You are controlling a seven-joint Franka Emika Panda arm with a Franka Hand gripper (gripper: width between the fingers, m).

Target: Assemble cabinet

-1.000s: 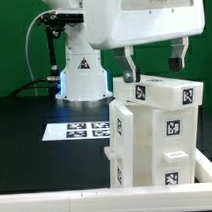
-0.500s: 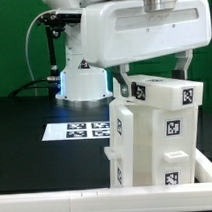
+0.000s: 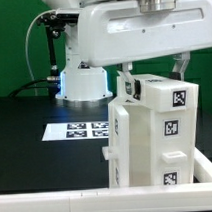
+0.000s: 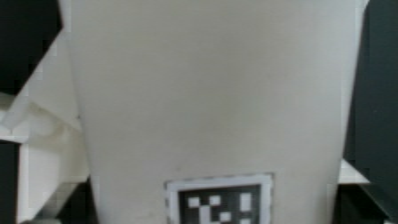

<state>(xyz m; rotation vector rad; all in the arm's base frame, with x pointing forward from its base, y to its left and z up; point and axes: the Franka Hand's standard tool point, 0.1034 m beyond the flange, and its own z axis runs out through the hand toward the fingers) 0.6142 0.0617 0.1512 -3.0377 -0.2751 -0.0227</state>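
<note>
Overhead, arm bent low, claw (image 3: 155,76) closed on the cabinet's (image 3: 155,132) top block (image 3: 164,95).

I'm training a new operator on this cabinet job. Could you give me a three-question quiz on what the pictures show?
1. True or false: the gripper has its fingers on either side of the cabinet's top.
2. The marker board lies on: A) the table B) the cabinet C) the robot base
3. What fills most of the wrist view?

Key: 1 true. 2 A. 3 A white cabinet slab with a marker tag.
</note>
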